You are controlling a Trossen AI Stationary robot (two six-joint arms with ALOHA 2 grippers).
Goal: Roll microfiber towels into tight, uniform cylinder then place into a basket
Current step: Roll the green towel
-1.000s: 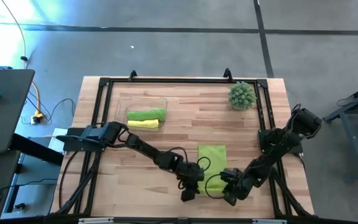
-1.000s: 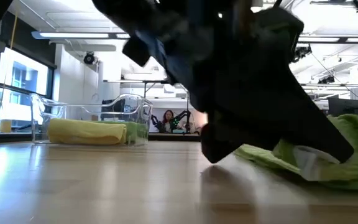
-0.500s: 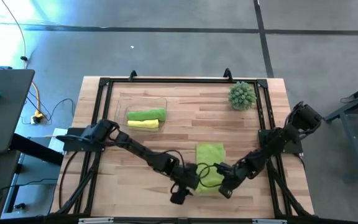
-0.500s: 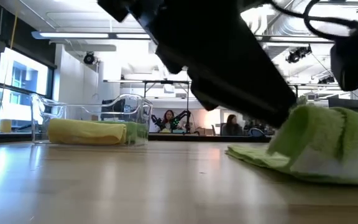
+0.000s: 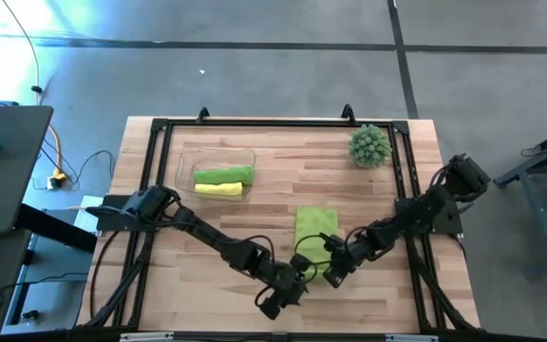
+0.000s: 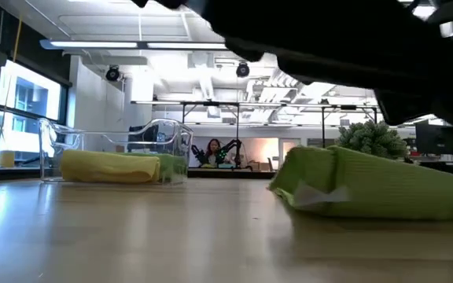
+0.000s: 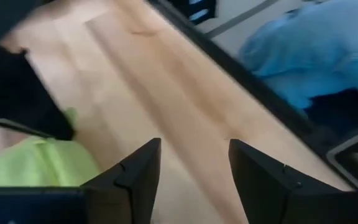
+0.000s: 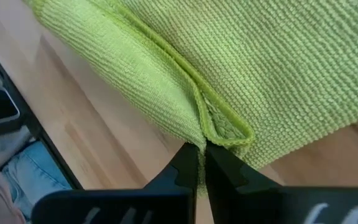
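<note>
A lime green microfiber towel (image 5: 314, 231) lies folded on the wooden table right of centre; in the low view it is a thick flat bundle (image 6: 368, 185). My right gripper (image 5: 330, 273) is shut on its near right corner. My left gripper (image 5: 288, 290) hovers just left of the towel's near end, open, with only bare wood between its fingers (image 7: 194, 165). The clear basket (image 5: 184, 160) stands at the far left. It holds a rolled green towel (image 5: 224, 175) and a rolled yellow one (image 5: 218, 189). My right gripper pinches a small fold of the towel's hemmed edge (image 8: 219, 134) between its two shut fingers, at the near right corner. The fingers come slanting down from the table's right. The rest of the towel lies on the table.
A spiky green ball plant (image 5: 370, 145) stands at the far right. A black frame (image 5: 254, 124) runs round the tabletop. Bare wood lies between the basket and the towel. A person in jeans (image 7: 309, 50) stands at the table's near edge.
My left gripper has opened, let go of the towel, rolled, and risen a little toward the table's left. My right gripper has carried the towel's near end toward the left and far edges. The raised end has come down, and the towel is now a shorter, thicker bundle.
</note>
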